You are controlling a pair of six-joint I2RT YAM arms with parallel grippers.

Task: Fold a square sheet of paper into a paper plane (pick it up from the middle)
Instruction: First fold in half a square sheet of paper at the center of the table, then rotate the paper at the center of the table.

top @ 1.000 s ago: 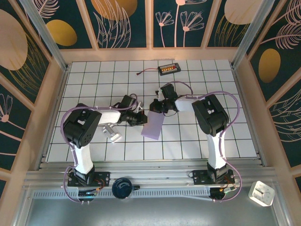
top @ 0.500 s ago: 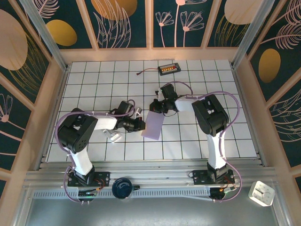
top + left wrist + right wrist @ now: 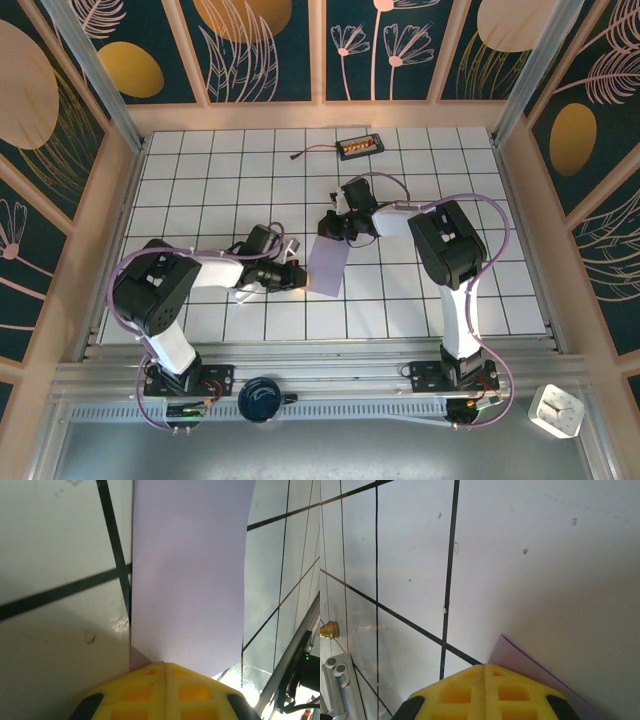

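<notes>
The square sheet of paper is pale lavender and lies folded into a narrow rectangle on the tiled table, not a paper plane shape. My left gripper is shut, its yellow tips at the strip's left long edge near the front. In the left wrist view the paper stretches away from the closed left gripper, which casts a shadow on it. My right gripper is shut at the strip's far end. In the right wrist view a paper corner pokes out beside the closed right gripper.
A black box with orange connectors and its cable lie at the back of the table. A silver metal piece shows at the left of the right wrist view. A white timer sits off the table, front right.
My left arm has swung nearer the front edge and its gripper has slid frontward along the strip's left edge. The right arm and the paper have stayed put.
</notes>
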